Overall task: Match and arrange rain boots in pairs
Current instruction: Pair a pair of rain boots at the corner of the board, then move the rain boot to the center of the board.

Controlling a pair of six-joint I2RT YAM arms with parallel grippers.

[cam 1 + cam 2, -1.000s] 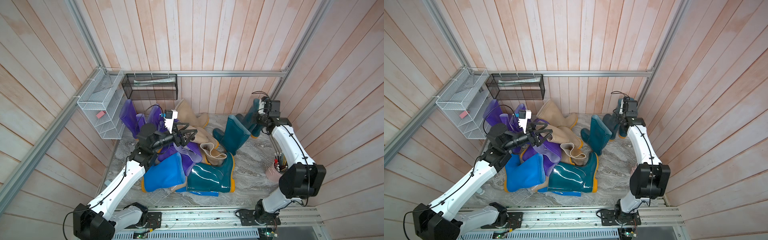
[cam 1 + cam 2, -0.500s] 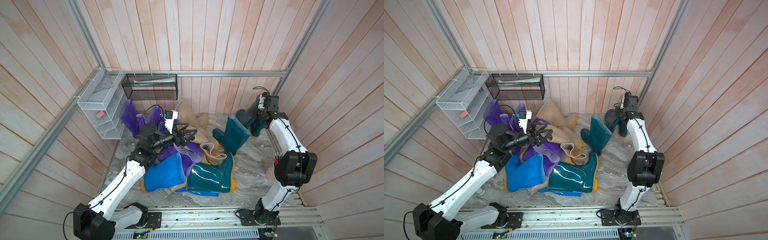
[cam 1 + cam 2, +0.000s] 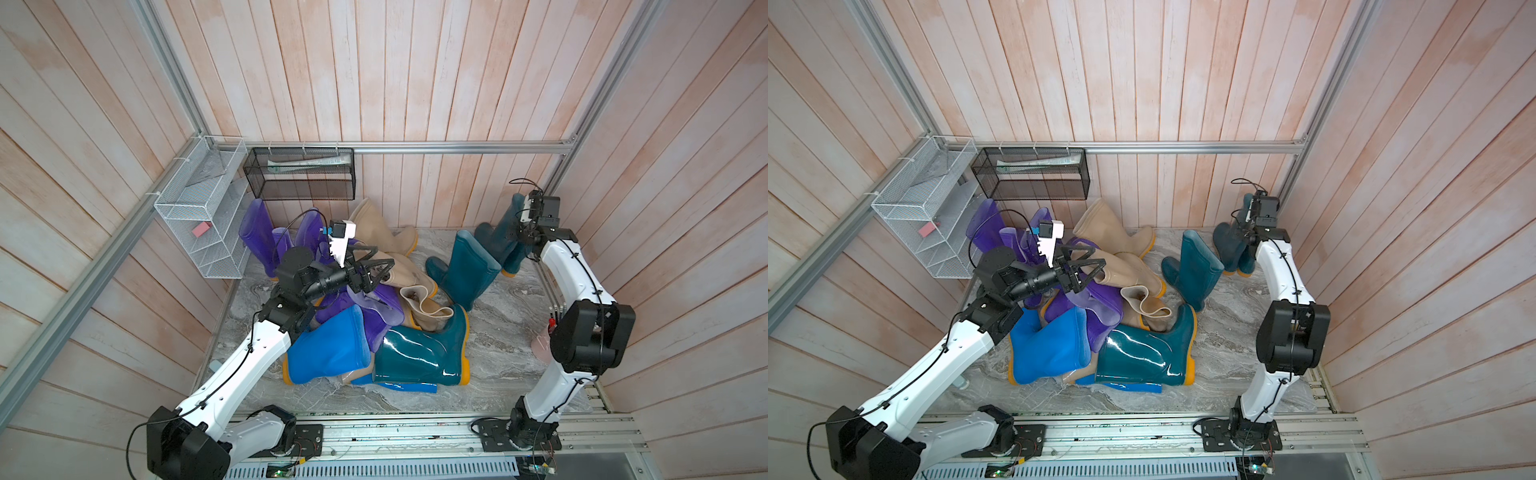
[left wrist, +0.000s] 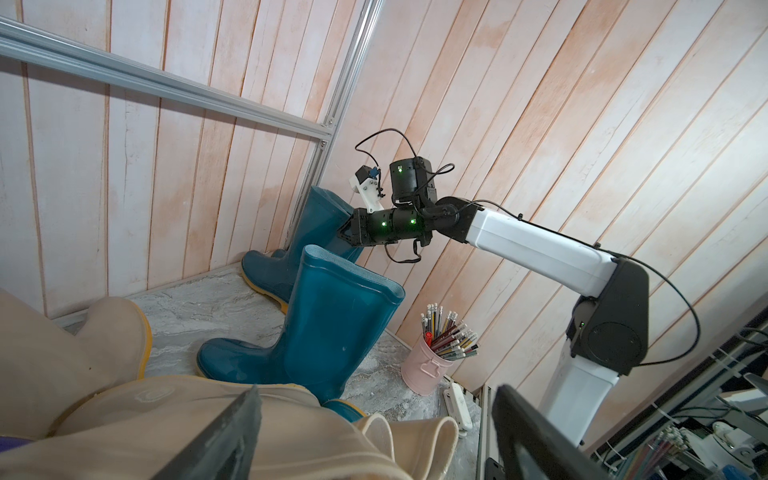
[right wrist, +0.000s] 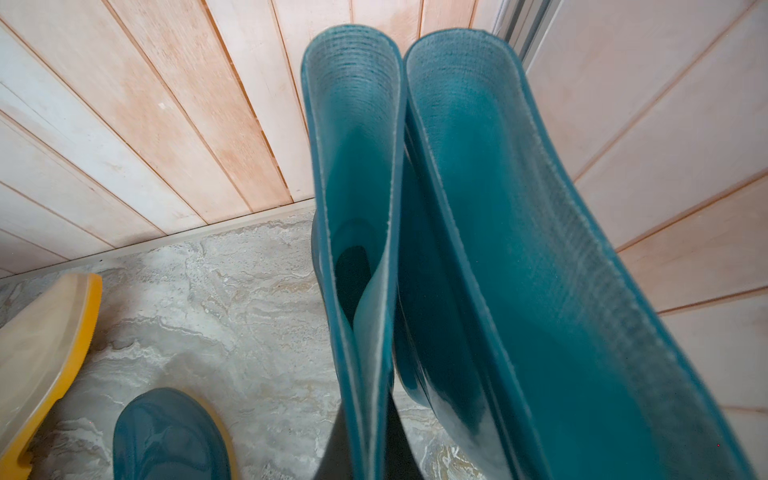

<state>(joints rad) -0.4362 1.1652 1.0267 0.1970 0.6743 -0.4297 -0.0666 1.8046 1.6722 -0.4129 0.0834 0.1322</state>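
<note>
The rain boots lie heaped mid-floor: purple boots [image 3: 257, 232], beige boots [image 3: 374, 224], a bright blue boot [image 3: 328, 353] and a dark teal boot [image 3: 419, 353] on its side. Another teal boot [image 3: 469, 270] stands upright. My left gripper [image 3: 384, 255] [image 3: 1099, 255] [image 4: 376, 390] hovers open over a beige boot [image 4: 249, 432], holding nothing. In the back right corner my right gripper [image 3: 524, 232] [image 3: 1246, 232] [image 5: 372, 440] is shut on the shaft wall of a teal boot [image 5: 357, 166]. That boot stands upright, shaft to shaft with a second teal boot [image 5: 519, 208].
A white wire rack [image 3: 195, 216] hangs on the left wall and a black mesh basket [image 3: 299, 178] on the back wall. A pink cup of pencils [image 4: 432, 365] stands by the right wall. Wooden walls close in on three sides.
My right arm has drawn back toward the rear right corner with the teal boot in its grip. The left arm and the pile have not moved.
</note>
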